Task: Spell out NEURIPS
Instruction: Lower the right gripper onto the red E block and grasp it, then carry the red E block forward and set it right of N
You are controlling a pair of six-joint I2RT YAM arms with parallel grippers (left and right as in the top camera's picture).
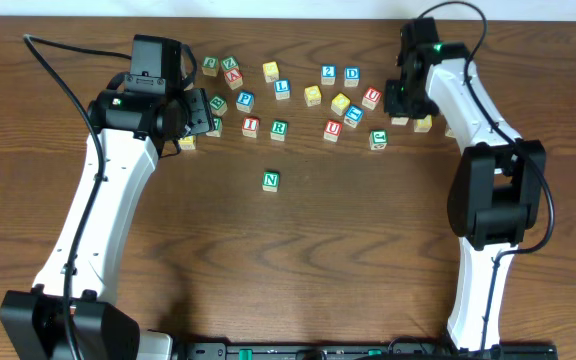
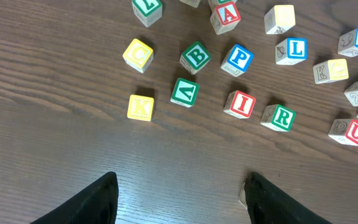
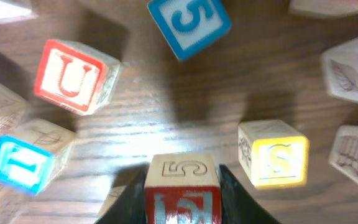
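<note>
NEURIPS so far is one letter: the green N wooden cube (image 1: 271, 180) sits alone mid brown wooden table (image 1: 368, 260), well apart from the scattered cluster. The right gripper (image 3: 182, 194) is clamped on a red-faced wooden cube (image 3: 182, 169) with 5 stamped on one side, probably the E. The next move is to lift it and set it squarely beside N. The left gripper (image 2: 182, 199) hangs with jaws apart, empty. Readable nearby: red U (image 3: 73, 74), yellow S (image 3: 278, 155), red I (image 2: 241, 104), green R (image 2: 281, 117), blue P (image 2: 238, 59).

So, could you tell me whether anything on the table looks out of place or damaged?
Nothing looks damaged. Only the green N cube stands apart, alone and nearer the robot than the other letter cubes, which lie scattered and turned at mixed angles.
</note>
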